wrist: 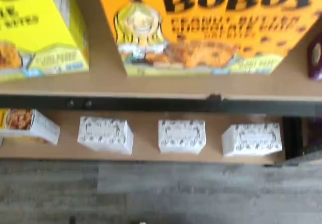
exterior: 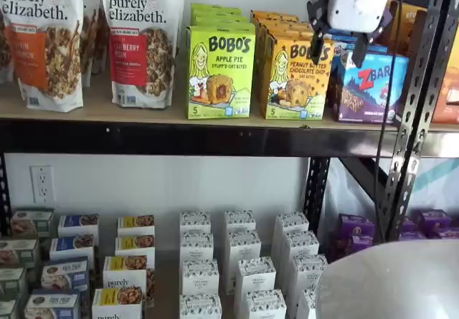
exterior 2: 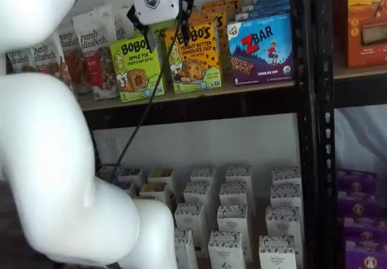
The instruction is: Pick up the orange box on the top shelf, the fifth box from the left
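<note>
The orange box (wrist: 211, 27) stands upright at the front of a row on the top shelf (wrist: 105, 75), seen in both shelf views (exterior: 295, 75) (exterior 2: 195, 57). It sits between the lime-green Bobo's box (exterior: 219, 72) and the blue ZBar box (exterior: 369, 86). My gripper (exterior 2: 166, 34) hangs in front of the orange box's upper part, with a gap between its black fingers (exterior 2: 147, 37) and nothing held. In a shelf view my gripper (exterior: 339, 32) shows over the box's upper right corner. The wrist view shows no fingers.
Purely Elizabeth bags (exterior: 140, 39) stand further left on the top shelf (exterior: 107, 111). Small white boxes (wrist: 181, 136) fill the lower level. A black perforated upright (exterior: 416, 104) stands right of the ZBar box. My white arm (exterior 2: 54, 160) fills the left foreground.
</note>
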Action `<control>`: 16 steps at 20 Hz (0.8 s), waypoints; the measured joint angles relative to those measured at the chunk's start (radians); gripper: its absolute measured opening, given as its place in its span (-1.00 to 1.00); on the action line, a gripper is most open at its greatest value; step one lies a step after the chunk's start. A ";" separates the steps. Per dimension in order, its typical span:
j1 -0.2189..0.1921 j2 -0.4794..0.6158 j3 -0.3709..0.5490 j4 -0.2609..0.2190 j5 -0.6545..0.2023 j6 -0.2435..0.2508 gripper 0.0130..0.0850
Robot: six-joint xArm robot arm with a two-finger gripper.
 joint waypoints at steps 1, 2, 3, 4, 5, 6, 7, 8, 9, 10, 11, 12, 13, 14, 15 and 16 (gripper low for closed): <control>-0.001 0.013 -0.009 0.003 -0.018 -0.001 1.00; -0.002 0.025 -0.018 0.007 -0.030 -0.001 1.00; -0.001 0.039 -0.029 0.009 -0.041 0.000 1.00; 0.002 0.054 -0.041 0.008 -0.050 0.002 1.00; 0.004 0.076 -0.058 0.011 -0.060 0.004 1.00; 0.005 0.091 -0.071 0.014 -0.066 0.004 1.00; 0.005 0.105 -0.081 0.016 -0.072 0.004 1.00; 0.004 0.117 -0.090 0.021 -0.081 0.003 1.00; 0.003 0.127 -0.097 0.025 -0.090 0.001 1.00; 0.004 0.139 -0.105 0.021 -0.100 0.003 1.00; 0.004 0.147 -0.109 0.020 -0.112 0.002 1.00; 0.002 0.150 -0.109 0.021 -0.131 0.000 1.00; 0.003 0.151 -0.106 0.016 -0.145 0.000 1.00; 0.003 0.151 -0.103 0.012 -0.163 0.001 1.00; 0.003 0.154 -0.105 0.010 -0.169 0.000 1.00; 0.001 0.160 -0.110 0.009 -0.167 -0.001 1.00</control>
